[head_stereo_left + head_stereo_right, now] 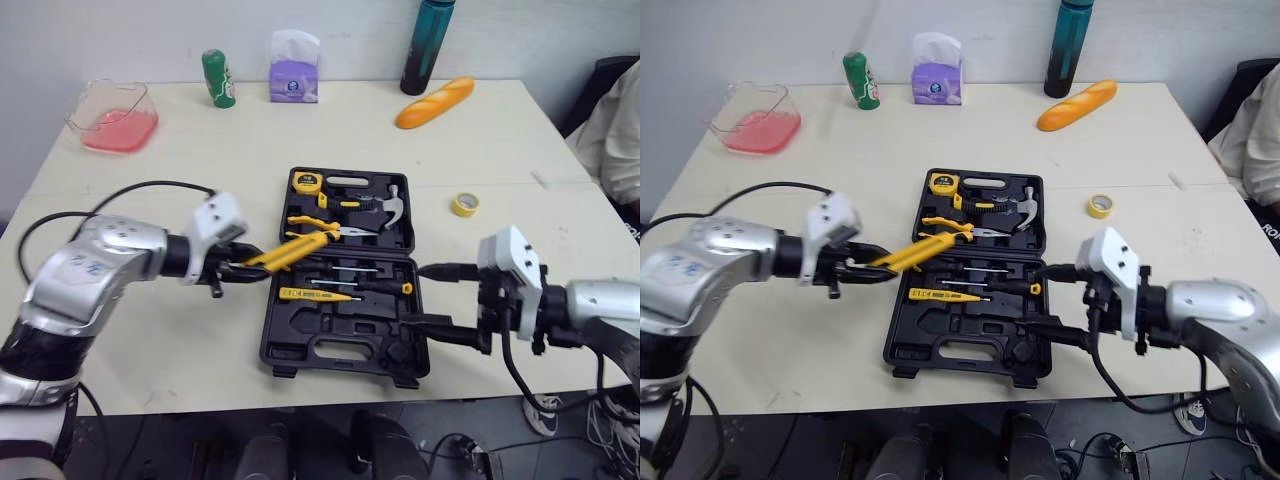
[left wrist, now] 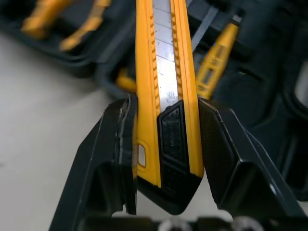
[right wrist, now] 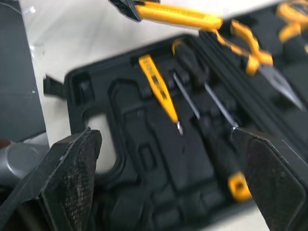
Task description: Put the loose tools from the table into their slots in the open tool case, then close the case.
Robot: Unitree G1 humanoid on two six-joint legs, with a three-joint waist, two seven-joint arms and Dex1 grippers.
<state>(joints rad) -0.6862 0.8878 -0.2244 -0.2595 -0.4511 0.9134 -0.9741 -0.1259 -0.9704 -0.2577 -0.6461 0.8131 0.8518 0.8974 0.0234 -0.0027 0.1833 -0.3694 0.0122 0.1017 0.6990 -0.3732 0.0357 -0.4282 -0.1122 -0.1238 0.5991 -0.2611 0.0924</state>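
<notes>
Looking at the left gripper [image 1: 243, 266], what does it have?

It has a yellow knife [image 1: 285, 252]. Its two black fingers [image 2: 113, 154] press on the black end of the knife, one on each side. The knife is up in the air. Its other end pokes over the left side of the tool case [image 1: 345, 352].

Where is the tool case?

It lies open in the middle of the surface [image 1: 200, 150], close to the near edge.

What is inside it?

The far half has a tape measure [image 1: 306, 182], a pair of pliers [image 1: 318, 226] and a hammer [image 1: 392, 208]. The near half has two screwdrivers [image 1: 350, 271] side by side, right by the fold. A yellow tester pen [image 1: 315, 294] lies just next to them.

What about the right gripper [image 1: 1037, 298]?

It is at the right side of the case, by the near half. Its fingers [image 3: 72, 163] are spread wide apart. I cannot tell if they touch the case.

What else is on the surface?

A tape roll [image 1: 464, 204] lies between the case and the right edge. A bread loaf [image 1: 435, 102] and a dark bottle [image 1: 427, 45] stand near the far right corner. A tissue pack [image 1: 294, 70] and a green bottle [image 1: 218, 78] are along the far edge. A clear box [image 1: 112, 115] with something pink in it sits at the far left corner. A person's sleeve [image 1: 615, 130] shows past the right edge.
</notes>
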